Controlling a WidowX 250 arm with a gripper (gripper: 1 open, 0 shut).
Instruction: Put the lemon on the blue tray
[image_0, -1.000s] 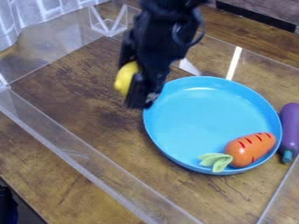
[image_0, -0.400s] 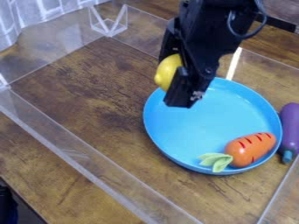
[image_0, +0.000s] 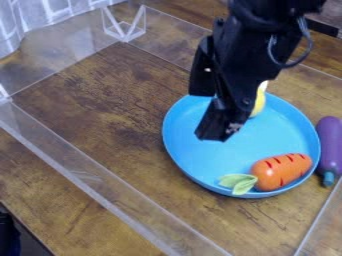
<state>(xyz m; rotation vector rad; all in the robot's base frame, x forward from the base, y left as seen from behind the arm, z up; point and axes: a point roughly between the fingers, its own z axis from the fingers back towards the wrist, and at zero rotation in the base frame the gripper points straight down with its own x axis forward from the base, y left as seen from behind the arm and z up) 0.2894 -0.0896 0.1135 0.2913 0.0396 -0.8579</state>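
The blue tray (image_0: 189, 150) lies on the wooden table at the right of centre. My black gripper (image_0: 225, 120) hangs over the tray's middle and points down at it. Only a sliver of the yellow lemon (image_0: 259, 99) shows, at the gripper's right edge in the tray's far part. The gripper's body covers the rest of it. The fingers are dark and blurred, so I cannot see how far apart they stand.
An orange toy carrot (image_0: 285, 171) with green leaves lies in the tray's near right part. A purple eggplant (image_0: 330, 146) lies just outside the tray's right rim. Clear plastic walls (image_0: 83, 152) enclose the table on the left and front.
The gripper has carried the lemon to the right, from beside the tray's left rim into its far part, and let it go. The lemon now shows on the gripper's right side, not its left.
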